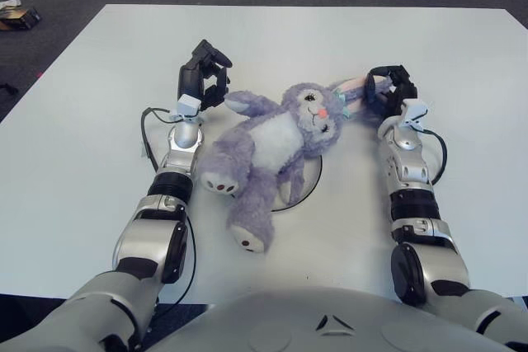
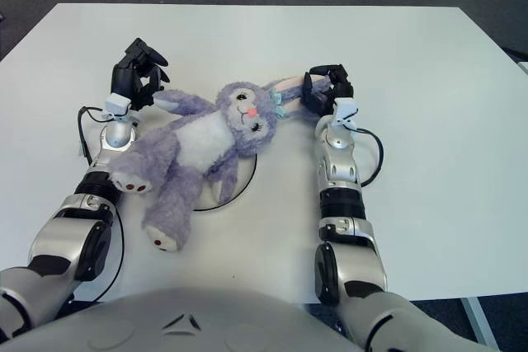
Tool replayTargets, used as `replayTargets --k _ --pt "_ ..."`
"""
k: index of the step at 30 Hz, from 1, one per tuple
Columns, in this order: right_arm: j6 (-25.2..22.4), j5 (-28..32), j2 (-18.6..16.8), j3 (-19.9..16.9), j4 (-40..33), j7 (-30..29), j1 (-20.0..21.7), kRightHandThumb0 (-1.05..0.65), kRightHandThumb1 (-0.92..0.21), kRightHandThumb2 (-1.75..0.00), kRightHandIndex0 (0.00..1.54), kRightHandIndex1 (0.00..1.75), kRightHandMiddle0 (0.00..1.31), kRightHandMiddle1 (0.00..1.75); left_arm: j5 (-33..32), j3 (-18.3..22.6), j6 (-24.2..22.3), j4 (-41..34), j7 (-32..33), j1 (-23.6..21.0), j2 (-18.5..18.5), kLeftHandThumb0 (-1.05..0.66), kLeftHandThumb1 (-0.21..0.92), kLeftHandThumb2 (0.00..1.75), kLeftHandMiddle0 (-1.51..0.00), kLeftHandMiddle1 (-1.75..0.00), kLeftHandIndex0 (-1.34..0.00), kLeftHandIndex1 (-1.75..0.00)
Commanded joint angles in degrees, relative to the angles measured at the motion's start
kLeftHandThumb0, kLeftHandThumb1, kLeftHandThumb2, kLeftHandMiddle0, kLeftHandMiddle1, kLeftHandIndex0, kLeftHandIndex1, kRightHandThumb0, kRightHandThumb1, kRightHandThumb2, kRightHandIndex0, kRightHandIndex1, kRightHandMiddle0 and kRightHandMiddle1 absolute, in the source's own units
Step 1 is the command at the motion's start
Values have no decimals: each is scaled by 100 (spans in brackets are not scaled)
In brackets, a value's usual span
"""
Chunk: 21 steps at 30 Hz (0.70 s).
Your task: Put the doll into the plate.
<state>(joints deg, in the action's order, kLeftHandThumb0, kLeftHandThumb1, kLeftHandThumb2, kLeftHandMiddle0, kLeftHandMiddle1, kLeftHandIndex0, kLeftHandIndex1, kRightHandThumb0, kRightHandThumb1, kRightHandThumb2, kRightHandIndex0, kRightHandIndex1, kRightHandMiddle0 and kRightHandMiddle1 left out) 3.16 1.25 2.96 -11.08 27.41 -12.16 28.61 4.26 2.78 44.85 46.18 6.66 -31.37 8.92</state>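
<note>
On the white surface (image 1: 99, 63), the left eye view shows the purple doll (image 1: 268, 142) sprawled over the mostly hidden plate (image 1: 309, 190), its arm at ten o'clock beside the left hand (image 1: 202, 78), whose fingers curl loosely apart on nothing, while the right eye view shows the right hand (image 2: 326, 90) at two o'clock, fingers clamped on the doll's ear.

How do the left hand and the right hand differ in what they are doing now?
The right hand is closed on an ear of the doll, while the left hand holds nothing. The left hand's fingers are curled beside the doll's arm. They sit on opposite sides of the doll, clear of the plate.
</note>
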Motion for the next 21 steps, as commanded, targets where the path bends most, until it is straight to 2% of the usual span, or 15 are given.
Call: replayTargets --k 1,21 --pt "-39 -21 -20 60 237 -23 226 -1 -51 -100 58 163 36 156 -72 25 83 163 -93 122 -104 -32 92 66 -77 -175 -52 -175" --pt "168 -78 -17 227 1029 -33 829 -1 -50 -100 59 162 36 156 -139 60 161 187 -214 141 -161 -31 92 65 -79 -175 -52 -175"
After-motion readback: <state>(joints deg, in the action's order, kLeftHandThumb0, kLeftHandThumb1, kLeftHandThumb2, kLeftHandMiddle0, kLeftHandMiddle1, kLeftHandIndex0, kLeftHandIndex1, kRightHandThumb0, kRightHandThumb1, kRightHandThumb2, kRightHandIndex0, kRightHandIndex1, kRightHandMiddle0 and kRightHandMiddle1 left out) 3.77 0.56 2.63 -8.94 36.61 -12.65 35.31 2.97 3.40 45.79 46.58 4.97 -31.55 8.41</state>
